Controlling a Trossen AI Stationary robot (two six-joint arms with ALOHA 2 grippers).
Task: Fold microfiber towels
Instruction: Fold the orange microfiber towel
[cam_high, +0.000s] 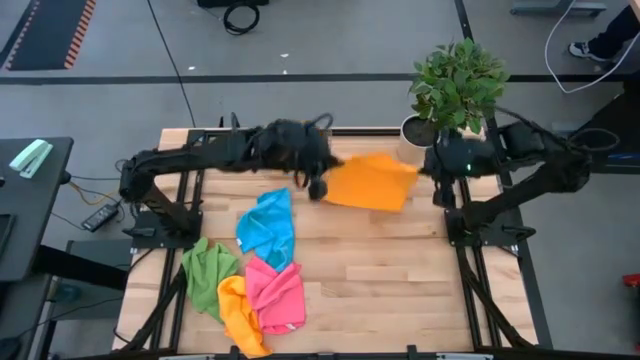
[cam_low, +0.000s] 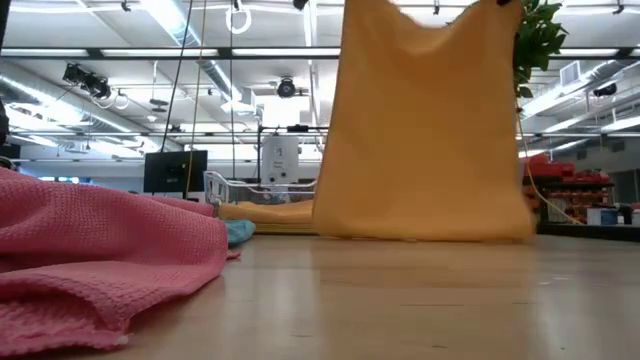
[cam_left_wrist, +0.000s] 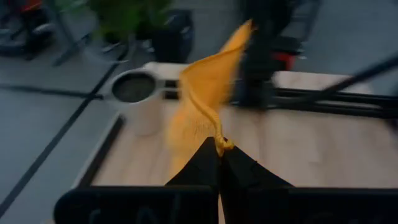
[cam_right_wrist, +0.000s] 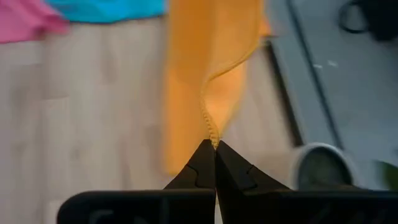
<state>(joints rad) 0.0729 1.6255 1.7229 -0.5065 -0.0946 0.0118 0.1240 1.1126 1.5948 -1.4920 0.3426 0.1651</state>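
Orange cloth hangs between my two grippers, stretched out above the far part of the table. My left gripper has its fingers pressed together on one top corner of the orange towel; in its wrist view the corner sits bunched right at my fingertips, and the cloth rises away toward my other arm. Below and nearer than this gripper, the other towels lie loose on the wood: green, a second orange one, blue and pink, all touching or overlapping. From the low view the held towel drops as a flat sheet, its lower edge at the tabletop. My right gripper pinches the opposite top corner, fingers closed on the hem. Just beyond it stands a potted plant.
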